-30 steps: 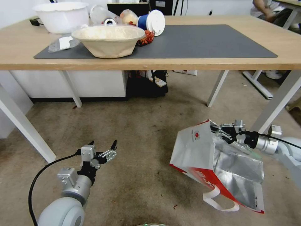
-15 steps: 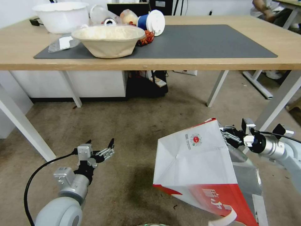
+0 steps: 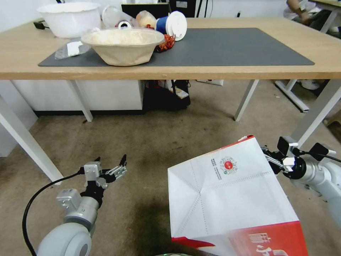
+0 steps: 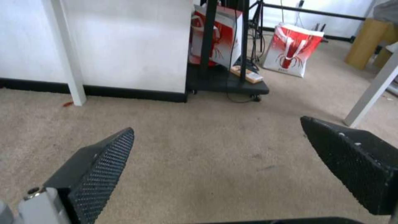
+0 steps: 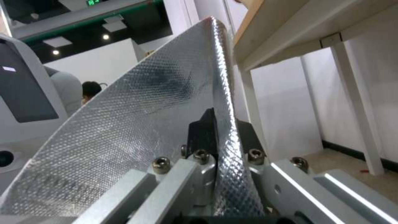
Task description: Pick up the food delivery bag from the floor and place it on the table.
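Pinched at its foil rim in the closed right gripper (image 3: pixel 270 160), the food delivery bag (image 3: pixel 227 192) should rise level until it clears the table (image 3: pixel 220 73) edge above, left gripper (image 3: pixel 111 167) idling wide open.

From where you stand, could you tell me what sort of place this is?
Probably an office or lab: a light-wood table with a grey mat, worn carpet floor, takeaway bowls.

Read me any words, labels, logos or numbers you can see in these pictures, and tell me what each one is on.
Food delivery bag, clamped at its rim by the right pincer: round red logo with small print beside it, too small to read.
Same bag, red band: large white characters, cut off, not readable.
Green ceiling sign: too blurred to read.
Red and white bag under the table: crayfish picture, text unreadable.
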You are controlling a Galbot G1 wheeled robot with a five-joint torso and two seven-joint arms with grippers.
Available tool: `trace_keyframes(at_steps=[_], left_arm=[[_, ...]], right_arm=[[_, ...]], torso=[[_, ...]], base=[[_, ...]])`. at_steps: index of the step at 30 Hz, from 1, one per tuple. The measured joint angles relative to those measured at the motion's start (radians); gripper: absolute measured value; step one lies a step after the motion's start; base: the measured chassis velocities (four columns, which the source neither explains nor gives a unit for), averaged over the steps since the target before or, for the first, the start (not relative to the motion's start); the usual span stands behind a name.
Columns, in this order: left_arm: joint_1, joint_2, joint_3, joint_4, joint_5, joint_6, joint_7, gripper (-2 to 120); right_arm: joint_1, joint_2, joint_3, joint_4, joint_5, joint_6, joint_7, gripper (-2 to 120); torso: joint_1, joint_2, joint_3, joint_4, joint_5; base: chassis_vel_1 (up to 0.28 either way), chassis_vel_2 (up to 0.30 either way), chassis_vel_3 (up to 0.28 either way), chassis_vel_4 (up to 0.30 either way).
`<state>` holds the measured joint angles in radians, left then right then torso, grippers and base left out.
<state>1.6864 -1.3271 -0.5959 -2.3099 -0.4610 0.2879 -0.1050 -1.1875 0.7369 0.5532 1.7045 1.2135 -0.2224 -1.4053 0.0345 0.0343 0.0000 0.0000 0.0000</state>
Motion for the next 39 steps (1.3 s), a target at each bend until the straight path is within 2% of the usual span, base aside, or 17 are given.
trace_keyframes(at_steps=[24, 27, 39], left_arm=[[0.004, -0.002, 0.012, -0.015, -0.024, -0.002, -0.03, 100], [0.001, 0.0, 0.012, -0.016, -0.027, -0.003, -0.025, 100], [0.005, 0.012, -0.002, -0.027, -0.034, 0.0, -0.025, 100]], right_arm=[[-0.033, 0.011, 0.017, -0.003, -0.036, 0.01, -0.002, 0], [-0.041, 0.014, 0.021, 0.002, -0.039, 0.011, -0.001, 0], [-0.07, 0.031, 0.032, 0.024, -0.053, 0.014, 0.004, 0]], torso=[[0.0, 0.002, 0.001, -0.0001, 0.0], [0.0, 0.008, 0.006, -0.0001, 0.0], [0.003, 0.058, 0.054, 0.0, 0.0]], base=[[0.0, 0.0, 0.0, 0.0], [0.0, 0.0, 0.0, 0.0], [0.0, 0.0, 0.0, 0.0]])
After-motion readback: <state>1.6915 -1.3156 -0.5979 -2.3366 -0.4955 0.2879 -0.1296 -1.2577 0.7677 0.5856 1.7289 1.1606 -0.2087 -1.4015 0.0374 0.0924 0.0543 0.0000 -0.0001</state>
